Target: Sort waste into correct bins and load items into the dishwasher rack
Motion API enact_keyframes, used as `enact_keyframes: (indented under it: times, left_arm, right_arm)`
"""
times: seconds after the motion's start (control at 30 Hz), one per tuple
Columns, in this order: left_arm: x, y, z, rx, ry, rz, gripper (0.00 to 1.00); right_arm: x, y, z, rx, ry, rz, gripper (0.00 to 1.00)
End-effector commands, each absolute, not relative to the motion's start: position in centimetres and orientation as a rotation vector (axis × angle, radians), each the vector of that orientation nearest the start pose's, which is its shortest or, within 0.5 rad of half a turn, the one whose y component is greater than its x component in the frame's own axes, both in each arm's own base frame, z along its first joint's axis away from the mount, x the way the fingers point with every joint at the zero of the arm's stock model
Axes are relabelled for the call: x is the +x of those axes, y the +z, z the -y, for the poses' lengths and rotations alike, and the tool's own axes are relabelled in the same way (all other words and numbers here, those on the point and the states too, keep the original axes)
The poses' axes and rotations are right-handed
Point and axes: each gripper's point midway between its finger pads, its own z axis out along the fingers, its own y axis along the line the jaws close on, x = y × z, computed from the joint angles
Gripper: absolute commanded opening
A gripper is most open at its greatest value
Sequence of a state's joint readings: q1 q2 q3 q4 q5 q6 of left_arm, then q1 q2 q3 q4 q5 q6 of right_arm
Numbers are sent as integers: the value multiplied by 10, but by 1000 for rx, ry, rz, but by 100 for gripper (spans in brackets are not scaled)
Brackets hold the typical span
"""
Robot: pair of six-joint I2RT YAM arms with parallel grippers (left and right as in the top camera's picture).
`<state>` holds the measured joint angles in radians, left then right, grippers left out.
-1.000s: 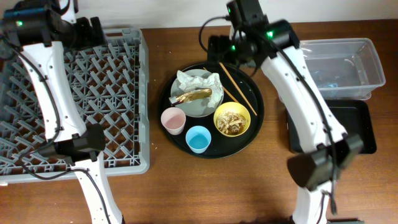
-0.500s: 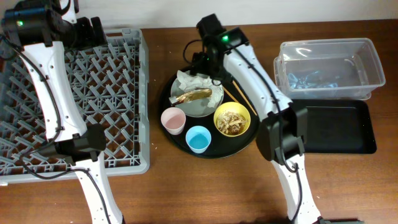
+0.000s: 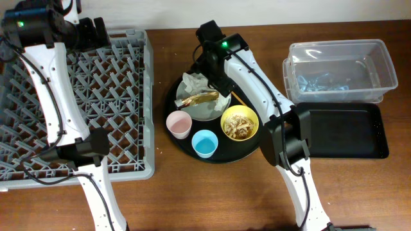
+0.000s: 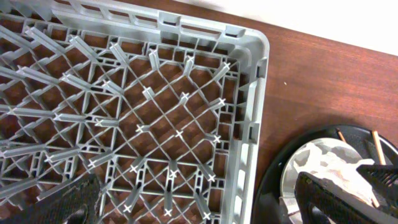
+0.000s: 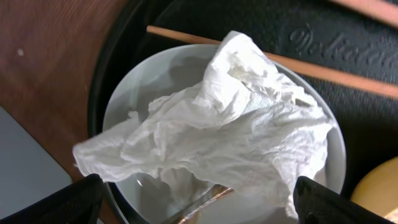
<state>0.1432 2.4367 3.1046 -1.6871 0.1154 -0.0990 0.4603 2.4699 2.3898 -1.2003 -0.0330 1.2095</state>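
A grey-green plate (image 3: 207, 110) on the round black tray holds a crumpled white napkin (image 3: 194, 83) and a gold-brown wrapper (image 3: 199, 99). My right gripper (image 3: 217, 85) hangs open just above them. Its wrist view shows the napkin (image 5: 236, 137), the plate (image 5: 127, 93), the wrapper (image 5: 214, 198) and a chopstick (image 5: 180, 35), with the open jaws (image 5: 199, 208) empty. A yellow bowl (image 3: 239, 123) holds beige scraps. A pink cup (image 3: 179, 124) and a blue cup (image 3: 205, 143) stand nearby. My left gripper (image 3: 93, 31) is open and empty above the grey rack (image 3: 131, 96), also shown in the left wrist view (image 4: 155, 118).
The round black tray (image 3: 266, 128) carries all the dishes. A clear tub (image 3: 382, 61) with pale bits inside stands at the back right, and a shallow black tray (image 3: 340, 131) lies in front of it. Brown chopsticks (image 3: 239, 96) lie partly under my right arm.
My right arm has swung left, from beside the clear tub to above the plate with the napkin. The left arm has not moved.
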Motion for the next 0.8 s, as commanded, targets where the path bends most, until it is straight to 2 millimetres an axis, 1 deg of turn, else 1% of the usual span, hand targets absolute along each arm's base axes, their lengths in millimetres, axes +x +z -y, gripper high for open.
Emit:
enact_keyframes:
  times: [0.0,0.07,0.2,0.3,0.37,0.43,0.5,0.57,0.7,0.77]
  left_arm:
    - [497,293,-53,-278,-123,-2530,99]
    - [497,293,-53,-278,-123,-2530,99]
    - [497,293,-53,-278,-123,-2530,99]
    - [497,293,-53,-278,-123,-2530,99]
    - [497,293,-53,-278,-123,-2530,99]
    - [497,293,-53,-277,-124,-2530,99]
    - [497,293,-53,-278,-123,-2530,99]
    - [497,293,-53,-278,-123,-2530,99]
    - [497,293,-53,-278,-123,-2530,99]
    - [497,293,-53,-278,-123,-2530,99]
  right_arm:
    - [481,71,-249,1224,284,-2684,98]
    - [477,64,-249,1221,260,-2696,98]
    - [469,46,-243,1235,195,-2709,98]
    - [468,32,-237,1240,155,-2705,98]
    - [470,27,-235,1244,160,-2698,98]
    - [477,24,-237,1235,192,-2677,98]
    - [485,23,-241,1158,227,-2679,99]
    - [486,21,-242,1124,226,-2683,99]
    - [485,17,-237,1110,180,-2678,99]
    - [485,17,-236,1051,167,-2693,100]
